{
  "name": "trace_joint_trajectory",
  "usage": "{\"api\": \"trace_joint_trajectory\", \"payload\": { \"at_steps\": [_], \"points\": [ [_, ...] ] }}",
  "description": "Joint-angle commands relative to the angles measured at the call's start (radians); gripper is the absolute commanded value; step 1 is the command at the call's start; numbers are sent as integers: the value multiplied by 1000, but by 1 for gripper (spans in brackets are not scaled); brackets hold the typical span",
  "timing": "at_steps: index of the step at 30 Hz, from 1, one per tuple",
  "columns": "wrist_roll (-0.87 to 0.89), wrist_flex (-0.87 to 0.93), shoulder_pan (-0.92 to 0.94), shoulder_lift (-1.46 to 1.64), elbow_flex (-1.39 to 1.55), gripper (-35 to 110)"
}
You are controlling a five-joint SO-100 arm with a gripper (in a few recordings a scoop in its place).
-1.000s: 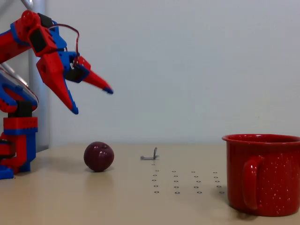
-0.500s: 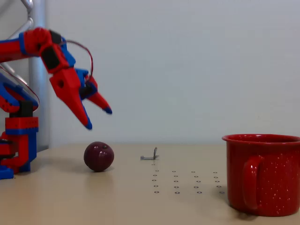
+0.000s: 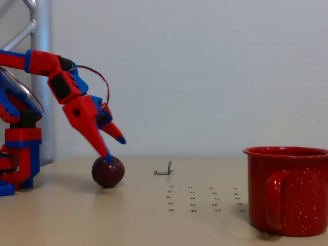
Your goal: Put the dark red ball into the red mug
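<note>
The pincer [image 3: 114,147] hangs low at the left end of the desk [image 3: 154,220], pointing down and to the right from a red and blue arm [image 3: 46,72]. Its two fingers are spread apart in a narrow V. The longer red finger [image 3: 92,130] slopes down until its blue tip meets the top of the dark red ball [image 3: 108,171], or comes so close that I cannot tell the two apart from here. The shorter finger sticks out to the right, its blue tip in the air just above the ball and a little to the right. Nothing is held between them.

The ball sits on the desk toward the left side, near the back edge, just right of the arm's base [image 3: 18,159]. It is glossy and plum-coloured, with a faint crease down its face.

The red mug [image 3: 287,189] stands at the right end of the desk, nearer the front edge, well apart from the ball. It is upright, speckled with fine white dots, and its loop handle faces the camera.

Between ball and mug, near the back edge, lies a small bent metal piece [image 3: 164,170]. In front of it the desk surface shows a grid of small holes [image 3: 204,200]. A grey metal post [image 3: 40,77] rises behind the arm at the left edge.
</note>
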Motion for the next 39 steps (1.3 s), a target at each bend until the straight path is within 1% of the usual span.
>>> {"api": "trace_joint_trajectory", "payload": {
  "at_steps": [1, 7, 11, 13, 20, 34, 39],
  "points": [
    [-20, -67, -29, -31, -44, 54],
    [-58, -63, -72, -118, -91, 54],
    [41, 104, -141, -147, -169, 52],
    [97, 160, -176, -140, -190, 52],
    [133, 299, -210, -112, -187, 52],
    [156, 319, -212, -120, -127, 52],
    [176, 253, -222, -169, -110, 52]
  ]
}}
